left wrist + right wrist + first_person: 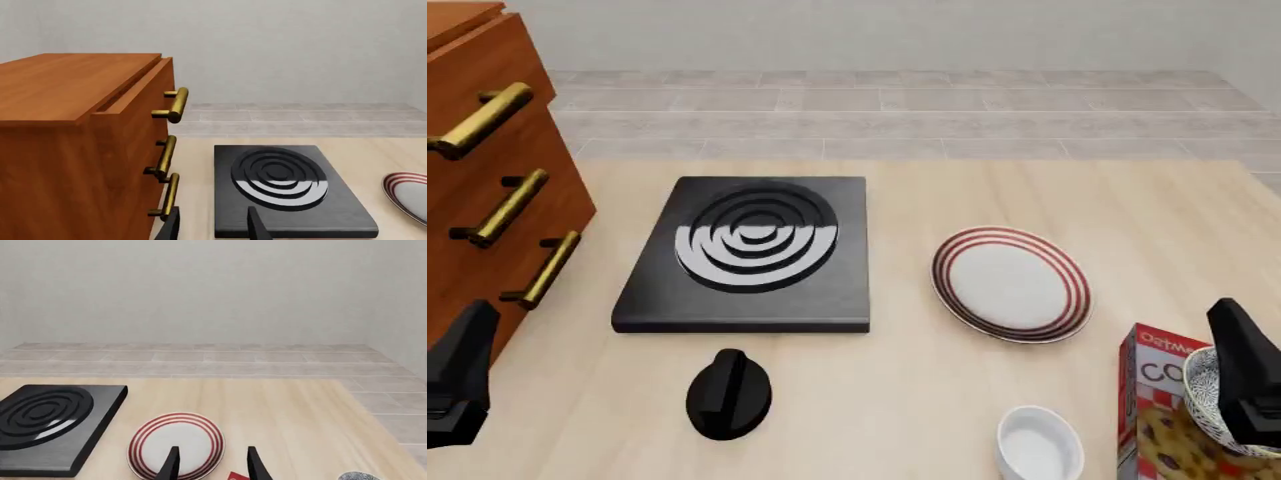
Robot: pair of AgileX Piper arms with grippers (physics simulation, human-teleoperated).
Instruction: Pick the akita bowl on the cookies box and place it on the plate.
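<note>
- Right gripper: jaws apart, nothing between them; only the two finger tips in the right wrist view, aimed over the near rim of the plate.
- Left gripper: jaws apart, holding nothing; tips over the near edge of the stove, just beside the cabinet.
- Bowl: resting on the box at the front view's lower right corner, near side of the plate, right of the white bowl.
- Bowl partly covered by the right arm in the front view; in the right wrist view only a sliver of rim shows at the frame edge, right of the jaws, not between them.
- Box cut off by the frame; lettering only partly legible.
- Black knob on the table, near side of the stove.
</note>
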